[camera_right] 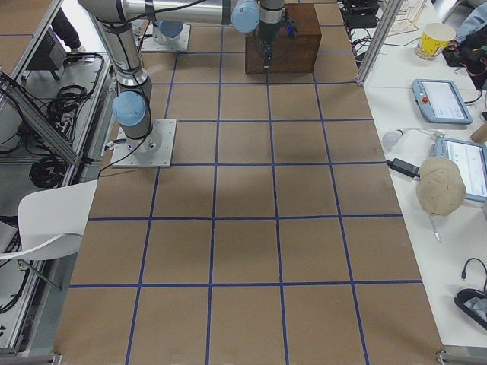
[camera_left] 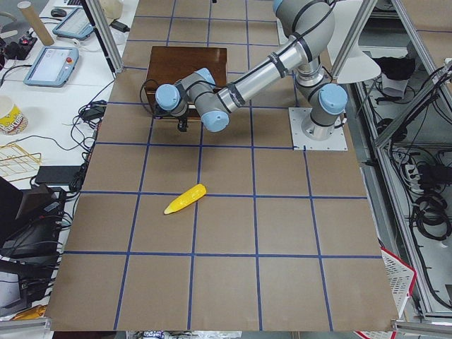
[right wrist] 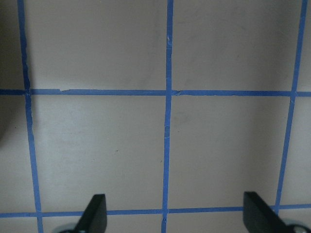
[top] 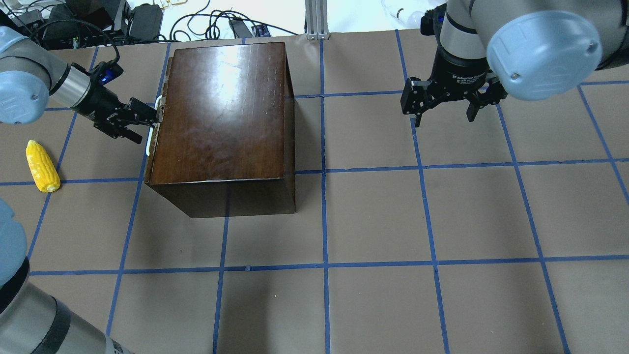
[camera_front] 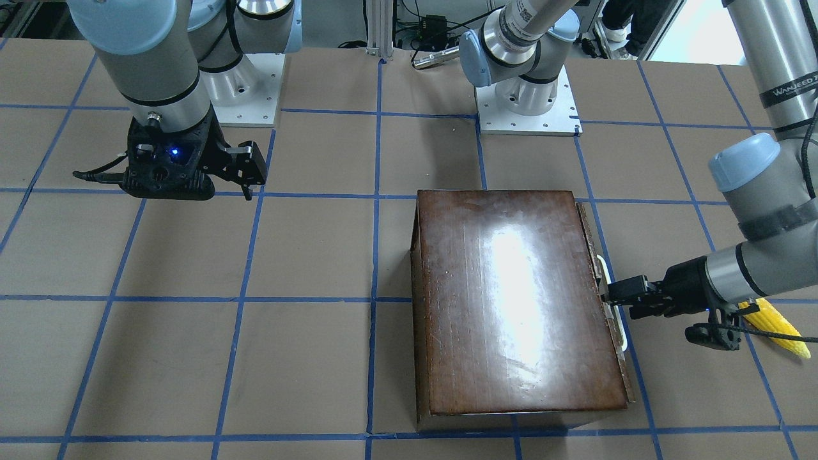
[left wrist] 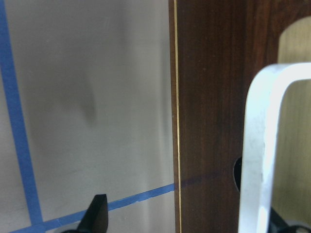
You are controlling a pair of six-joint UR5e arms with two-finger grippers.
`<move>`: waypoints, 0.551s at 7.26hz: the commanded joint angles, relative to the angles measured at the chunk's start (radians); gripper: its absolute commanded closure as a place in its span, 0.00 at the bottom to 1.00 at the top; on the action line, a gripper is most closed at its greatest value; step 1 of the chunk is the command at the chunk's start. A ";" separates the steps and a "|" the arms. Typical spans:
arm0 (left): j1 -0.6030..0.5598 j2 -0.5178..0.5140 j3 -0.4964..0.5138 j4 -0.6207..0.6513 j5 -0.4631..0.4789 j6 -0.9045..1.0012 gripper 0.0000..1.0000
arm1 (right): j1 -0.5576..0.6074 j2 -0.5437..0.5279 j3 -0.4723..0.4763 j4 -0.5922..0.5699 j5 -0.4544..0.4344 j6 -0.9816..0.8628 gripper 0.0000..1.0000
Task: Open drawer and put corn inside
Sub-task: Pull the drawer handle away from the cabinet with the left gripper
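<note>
The glossy dark-brown box [top: 221,113] stands on the table's left half, its drawer slightly open. The drawer's dark front panel [left wrist: 209,97] with the whitish handle [top: 158,104] faces my left arm. My left gripper [top: 147,127] is open right at the handle [left wrist: 257,145]. One fingertip [left wrist: 97,211] shows beside the panel; the other is hidden behind the handle. The yellow corn [top: 42,160] lies on the table left of the box, behind the left wrist, also in the front-facing view [camera_front: 776,326]. My right gripper [top: 443,115] hangs open and empty above the table, far right of the box.
The table is brown paper with a grid of blue tape [right wrist: 167,121]. The two arm bases [camera_front: 527,105] stand at the robot's side of the table. Cables and electronics [top: 147,19] lie beyond the far edge behind the box.
</note>
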 commanded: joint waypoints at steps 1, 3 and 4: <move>0.012 0.000 0.001 -0.001 0.002 0.020 0.00 | 0.000 0.000 0.000 0.001 0.000 0.000 0.00; 0.026 0.001 0.002 0.001 0.040 0.034 0.00 | 0.000 0.000 0.000 0.001 0.000 0.000 0.00; 0.034 0.000 0.002 0.001 0.041 0.046 0.00 | 0.000 0.000 0.000 0.000 0.000 0.000 0.00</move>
